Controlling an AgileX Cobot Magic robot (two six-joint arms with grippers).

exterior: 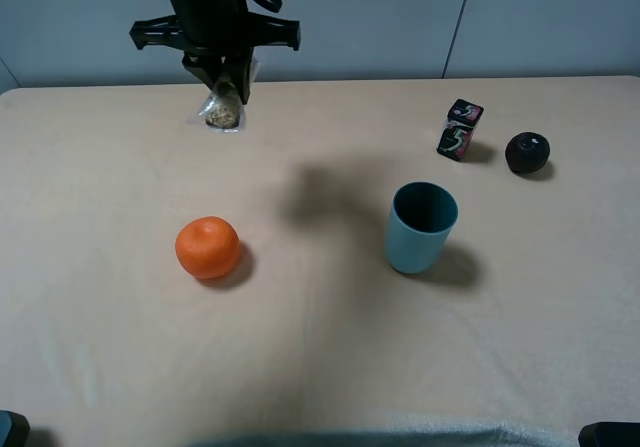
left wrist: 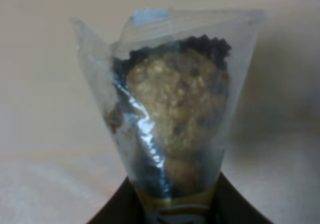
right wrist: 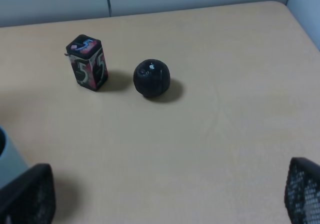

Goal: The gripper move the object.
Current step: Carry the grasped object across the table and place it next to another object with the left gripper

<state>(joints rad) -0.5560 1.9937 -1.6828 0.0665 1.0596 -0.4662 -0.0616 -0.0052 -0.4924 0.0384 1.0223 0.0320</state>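
My left gripper [exterior: 228, 79] hangs high over the far left of the table, shut on the clear packet of gold-brown chocolates [exterior: 223, 110], which dangles below the fingers above the tabletop. In the left wrist view the packet [left wrist: 175, 114] fills the frame, with the dark fingers closed on one end of it. My right gripper [right wrist: 165, 204] shows only as two black fingertips [right wrist: 27, 196] spread far apart at the frame's corners, open and empty, over bare table.
An orange fruit [exterior: 208, 247] lies left of centre. A blue cup [exterior: 421, 227] stands right of centre. A black patterned small box [exterior: 459, 129] and a black ball [exterior: 527, 153] sit at the far right; both also show in the right wrist view: box [right wrist: 87, 62], ball [right wrist: 151, 77].
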